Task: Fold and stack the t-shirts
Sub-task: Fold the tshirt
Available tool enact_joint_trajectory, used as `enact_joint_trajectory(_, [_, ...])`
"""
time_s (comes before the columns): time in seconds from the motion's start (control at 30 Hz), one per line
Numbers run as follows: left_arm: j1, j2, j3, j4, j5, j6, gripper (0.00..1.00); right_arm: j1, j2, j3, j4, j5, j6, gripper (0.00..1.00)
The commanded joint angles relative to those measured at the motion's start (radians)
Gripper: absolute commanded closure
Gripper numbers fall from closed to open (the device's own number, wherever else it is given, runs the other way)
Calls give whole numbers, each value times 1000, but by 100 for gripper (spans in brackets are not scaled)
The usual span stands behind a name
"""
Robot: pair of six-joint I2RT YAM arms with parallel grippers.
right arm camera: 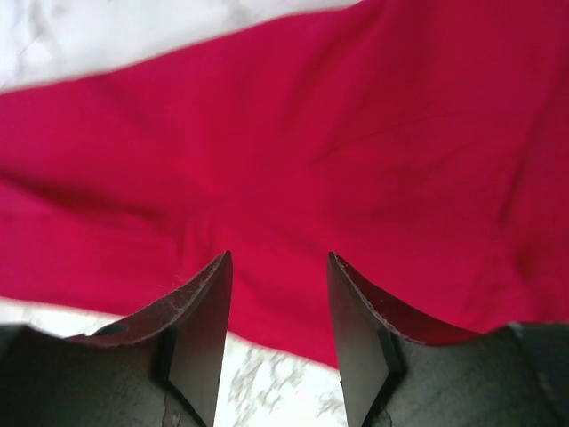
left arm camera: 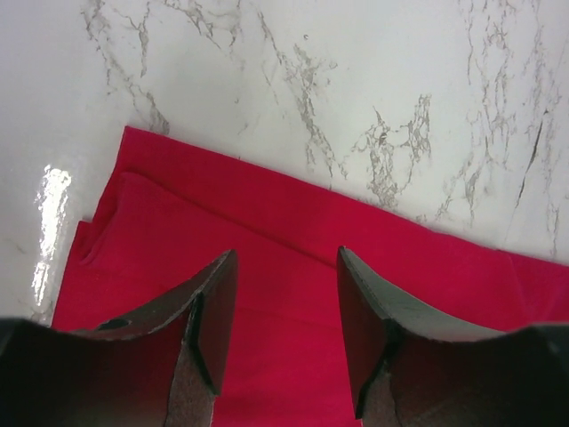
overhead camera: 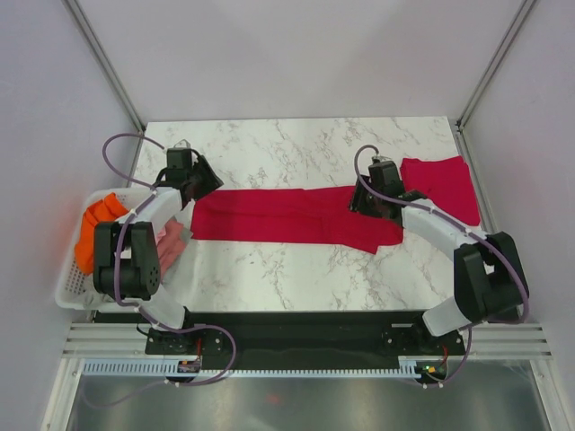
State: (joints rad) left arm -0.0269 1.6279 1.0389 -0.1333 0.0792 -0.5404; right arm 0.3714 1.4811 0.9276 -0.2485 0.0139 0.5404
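Pale grey walls close in on a white marble table [overhead camera: 296, 148] veined with grey, and the two arms rise from its near edge. Across the middle of the table, running from close to the left edge toward the right, lies a long t-shirt [overhead camera: 269, 215], crimson and folded into a flat band with a doubled layer showing at its left end. A second t-shirt [overhead camera: 445, 184] of the same red lies flat by the far right corner; the right arm crosses between the two, so I cannot tell whether they touch. A white basket [overhead camera: 67, 283] hangs off the left edge near the near left corner, holding an orange cloth [overhead camera: 94, 229] and a pink cloth [overhead camera: 171, 241]. The left gripper [overhead camera: 199, 180] sits at the band's left end, its fingers spread apart over the red fabric with nothing between them. The right gripper [overhead camera: 367, 205] is over the band's right end, its fingers likewise parted above rumpled cloth, pinching nothing that I can see.
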Motion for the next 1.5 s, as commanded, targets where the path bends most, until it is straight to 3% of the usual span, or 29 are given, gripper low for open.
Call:
enact_joint_trajectory(0.0, [5,21,44,-9,-28,43,44,-68,100,106,-6,78,-22,46])
enact_joint_trajectory(0.33, [-8,23,62,-58,-78,48,44,-118,401,381,-109,244,64,46])
enact_joint_trajectory(0.57, [-67,53,124,-118,-153,89,44,-178,565,528,-146,172,128,50])
enact_joint_trajectory(0.77, [-88,187,239,-226,-153,102,45,-187,770,775,-183,127,174,57])
enact_joint_trajectory(0.93, [-119,266,325,-288,-142,131,45,-187,1088,1268,-199,16,205,66])
enact_joint_trajectory(1.03, [-139,325,383,-339,-160,145,45,-189,1257,1542,-172,-164,230,62])
enact_joint_trajectory(1.1, [-142,368,406,-357,-156,149,44,-189,1253,1530,-79,-180,242,57])
enact_joint_trajectory(1.27, [-146,426,489,-445,-142,168,44,-189,1128,1305,142,-176,239,47])
enact_joint_trajectory(1.4, [-157,425,475,-459,-141,165,44,-189,1067,1226,270,-354,182,39])
enact_joint_trajectory(1.47, [-165,414,457,-459,-148,163,45,-187,995,1129,328,-371,149,37])
